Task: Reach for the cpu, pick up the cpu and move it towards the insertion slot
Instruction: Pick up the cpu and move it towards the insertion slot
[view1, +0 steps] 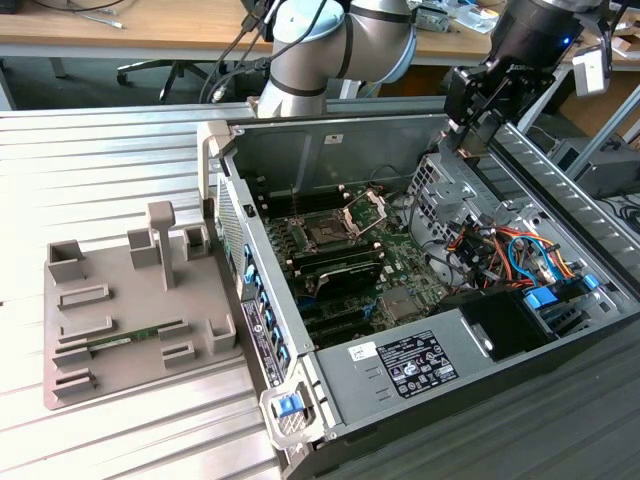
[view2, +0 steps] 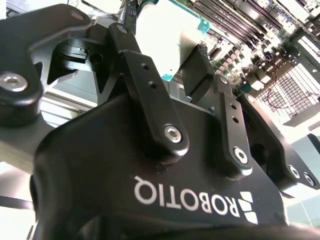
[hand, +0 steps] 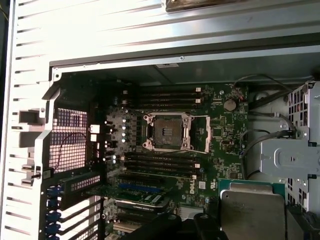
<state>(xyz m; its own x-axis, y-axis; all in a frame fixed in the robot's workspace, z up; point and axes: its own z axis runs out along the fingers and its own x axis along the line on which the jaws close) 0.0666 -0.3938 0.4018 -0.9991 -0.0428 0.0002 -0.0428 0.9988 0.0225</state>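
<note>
Cpu (view2: 165, 35) is pinched at its edges by gripper (view2: 172, 60) – light, stiff, prob fragile underneath – socket (hand: 167, 131) sits open below.

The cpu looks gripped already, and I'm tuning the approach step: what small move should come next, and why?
Probably a short carry across toward the insertion slot. The gripper is shut on the cpu, held above the open case off to one side of the slot. The slot's bracket stands open and the socket looks bare.
</note>
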